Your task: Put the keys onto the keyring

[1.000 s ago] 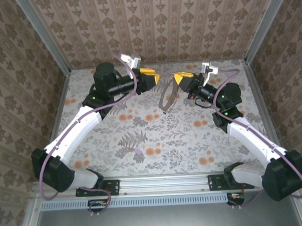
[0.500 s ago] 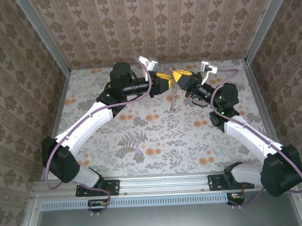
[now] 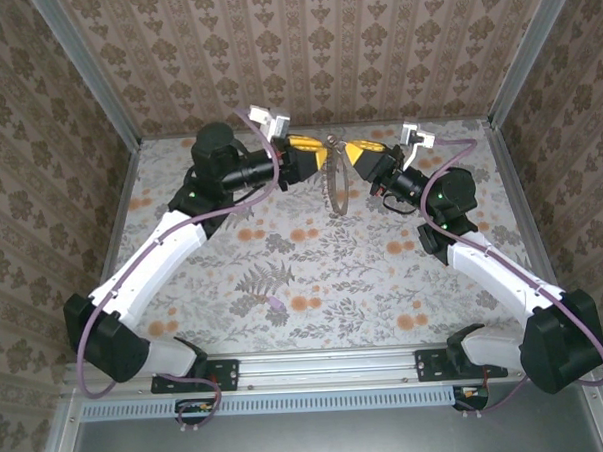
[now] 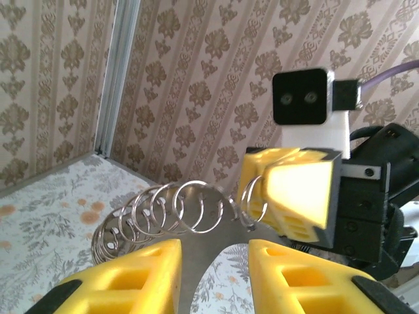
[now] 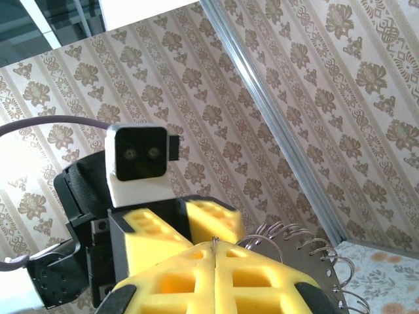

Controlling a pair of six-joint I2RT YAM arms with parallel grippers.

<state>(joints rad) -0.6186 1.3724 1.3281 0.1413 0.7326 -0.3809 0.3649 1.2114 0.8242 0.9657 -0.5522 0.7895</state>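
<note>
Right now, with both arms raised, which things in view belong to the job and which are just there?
In the job:
keyring, hanging between the arms
right gripper, shut on the keyring
left gripper

Just there:
floral table
patterned walls
metal rail

A thin dark metal wire keyring is hanging between the left gripper and the right gripper, above the floral-patterned table.
</note>
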